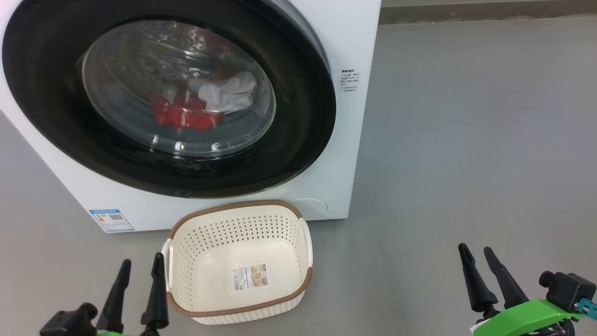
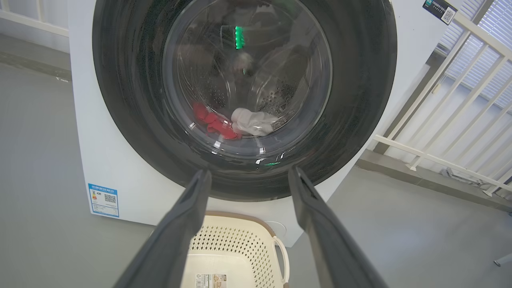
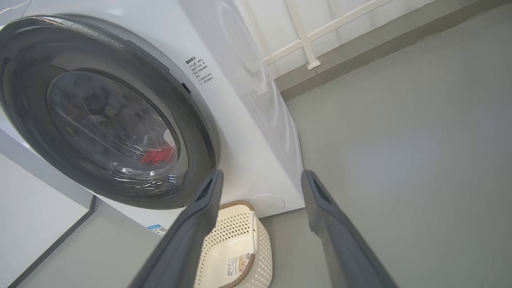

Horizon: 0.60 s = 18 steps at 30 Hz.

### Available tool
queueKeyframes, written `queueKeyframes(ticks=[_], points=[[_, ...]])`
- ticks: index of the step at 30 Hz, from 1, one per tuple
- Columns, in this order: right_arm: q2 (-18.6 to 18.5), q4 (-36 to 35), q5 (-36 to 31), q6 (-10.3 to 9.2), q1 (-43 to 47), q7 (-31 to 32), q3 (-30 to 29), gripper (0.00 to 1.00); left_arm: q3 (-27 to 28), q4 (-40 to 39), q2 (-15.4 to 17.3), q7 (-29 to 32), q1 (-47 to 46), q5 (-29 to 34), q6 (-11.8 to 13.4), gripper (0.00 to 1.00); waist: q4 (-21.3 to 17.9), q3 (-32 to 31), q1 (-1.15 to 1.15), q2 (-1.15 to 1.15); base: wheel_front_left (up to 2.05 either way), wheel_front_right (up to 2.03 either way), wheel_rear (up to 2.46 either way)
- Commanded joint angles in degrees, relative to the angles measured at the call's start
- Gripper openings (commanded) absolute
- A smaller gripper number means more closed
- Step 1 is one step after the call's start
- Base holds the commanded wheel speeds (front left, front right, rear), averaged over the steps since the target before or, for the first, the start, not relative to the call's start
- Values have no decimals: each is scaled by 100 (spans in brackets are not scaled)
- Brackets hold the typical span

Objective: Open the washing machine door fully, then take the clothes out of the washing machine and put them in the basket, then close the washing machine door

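The basket [image 1: 186, 224] sits before the washing machine [image 1: 354, 42]; the clothes [image 1: 205, 105] lie inside.

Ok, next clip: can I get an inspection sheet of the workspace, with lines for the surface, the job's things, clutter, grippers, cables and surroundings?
Surface: grey floor, smooth and bare around the machine.
Washing machine: white, standing on the floor, with a blue sticker low on its front.
Washing machine door: looks shut against the front.
Clothes: red and white pieces in the drum, behind the glass.
Basket: on the floor before the machine, holding nothing but a label on its bottom.
Clutter: nothing seen.
Grippers: left gripper and right gripper are both open and hold nothing, one on each side of the basket.
Cables: nothing seen on the floor.
Surroundings: white railing beside the machine.
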Motion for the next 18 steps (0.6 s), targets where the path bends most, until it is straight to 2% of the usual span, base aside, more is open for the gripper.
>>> queueKeyframes(ticks=[1, 18], points=[[-119, -171, -178, -5, -240, -90, 125, 100, 125, -204, 85, -94, -54, 191, 36, 100, 0, -4, 0, 0, 0, 0, 0], [-255, -274, -1082, -6, -216, -374, 269, 100, 82, -333, 106, -379, 10, 1298, 30, 100, -8, 25, 0, 0, 0, 0, 0]])
